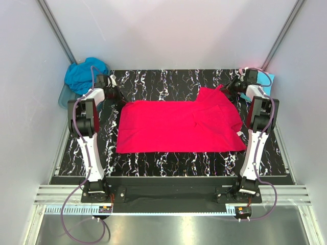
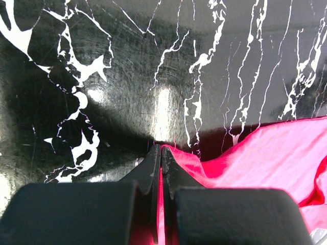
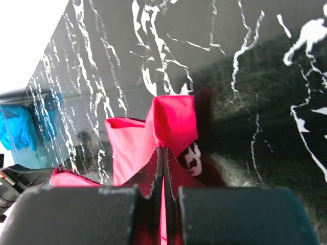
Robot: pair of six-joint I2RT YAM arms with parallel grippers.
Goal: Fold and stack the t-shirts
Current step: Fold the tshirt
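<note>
A bright pink-red t-shirt lies spread flat across the middle of the black marbled table. My left gripper is at its far left corner. In the left wrist view that gripper is shut, with a thin edge of the red cloth pinched between the jaws. My right gripper is at the shirt's far right corner. Seen from the right wrist, it is shut on a bunched fold of the red cloth, which stands up above the fingertips.
A teal-blue t-shirt is heaped in a clear tub at the far left corner. At the far right corner, behind the right arm, lie a light cyan cloth and a bit of pale pink cloth. Grey walls enclose the table.
</note>
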